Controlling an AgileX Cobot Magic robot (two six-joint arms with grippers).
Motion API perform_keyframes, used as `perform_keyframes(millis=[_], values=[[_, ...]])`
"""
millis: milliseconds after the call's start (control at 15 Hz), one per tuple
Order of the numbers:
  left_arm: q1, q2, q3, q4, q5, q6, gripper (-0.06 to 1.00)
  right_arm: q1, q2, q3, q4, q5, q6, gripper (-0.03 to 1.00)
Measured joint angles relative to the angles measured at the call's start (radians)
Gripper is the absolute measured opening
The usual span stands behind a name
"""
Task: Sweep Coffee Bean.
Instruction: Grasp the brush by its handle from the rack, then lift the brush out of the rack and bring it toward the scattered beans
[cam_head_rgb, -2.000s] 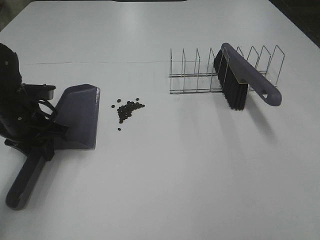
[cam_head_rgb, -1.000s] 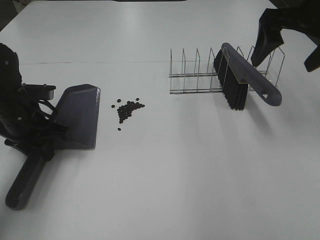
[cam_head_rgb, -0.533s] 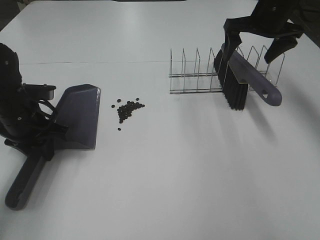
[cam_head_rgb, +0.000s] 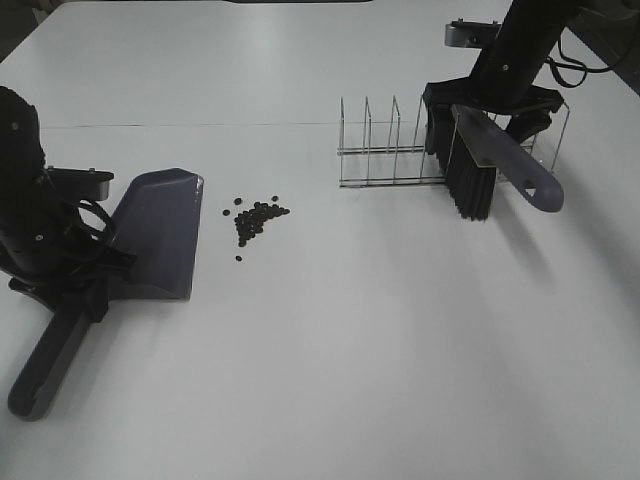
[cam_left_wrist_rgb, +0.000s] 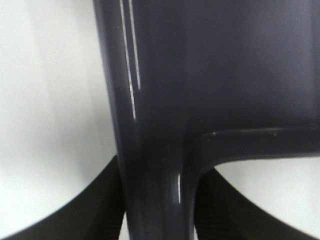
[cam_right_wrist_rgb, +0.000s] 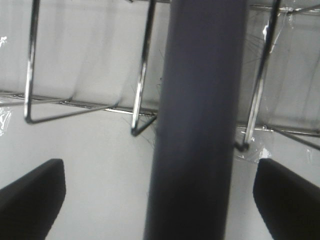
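Several tiny dark coffee beans (cam_head_rgb: 256, 217) lie in a small cluster on the white table, just right of the purple-grey dustpan (cam_head_rgb: 160, 230). My left gripper (cam_head_rgb: 85, 282) is shut on the dustpan's handle (cam_left_wrist_rgb: 155, 165), with the pan flat on the table and its mouth facing the beans. The purple-grey brush (cam_head_rgb: 492, 150) with black bristles rests in a wire rack (cam_head_rgb: 390, 152). My right gripper (cam_head_rgb: 483, 113) is open and straddles the brush handle (cam_right_wrist_rgb: 200, 120) from above, its fingers (cam_right_wrist_rgb: 30, 200) wide apart on either side.
The wire rack (cam_right_wrist_rgb: 142, 65) has several upright dividers around the brush. The table's far-right edge lies behind my right arm. The white table (cam_head_rgb: 380, 340) stretches in front of the rack and the beans.
My right arm has come in from the upper right and lowered, open, over the brush handle. The left gripper, dustpan and beans have hardly moved.
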Motion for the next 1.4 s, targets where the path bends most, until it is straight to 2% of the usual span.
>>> perform_keyframes(millis=[267, 400, 533, 600, 667, 933, 1400], values=[[0.0, 0.0, 0.0, 0.003, 0.001, 0.0, 0.34, 0.0, 0.013, 0.0, 0.0, 0.0, 0.0, 0.79], [0.0, 0.0, 0.0, 0.004, 0.001, 0.0, 0.34, 0.0, 0.013, 0.0, -0.001, 0.0, 0.0, 0.68], [0.0, 0.0, 0.0, 0.005, 0.001, 0.0, 0.34, 0.0, 0.013, 0.0, -0.015, 0.0, 0.0, 0.53], [0.0, 0.0, 0.0, 0.007, 0.001, 0.0, 0.34, 0.0, 0.013, 0.0, -0.03, 0.0, 0.0, 0.39], [0.0, 0.0, 0.0, 0.007, 0.001, 0.0, 0.34, 0.0, 0.013, 0.0, -0.048, 0.001, 0.01, 0.33], [-0.001, 0.0, 0.0, 0.009, 0.002, 0.0, 0.34, 0.0, 0.01, 0.005, -0.049, -0.001, 0.023, 0.33], [-0.001, 0.0, 0.0, 0.006, 0.001, 0.001, 0.34, 0.069, -0.23, 0.23, -0.114, 0.004, 0.073, 0.33]])
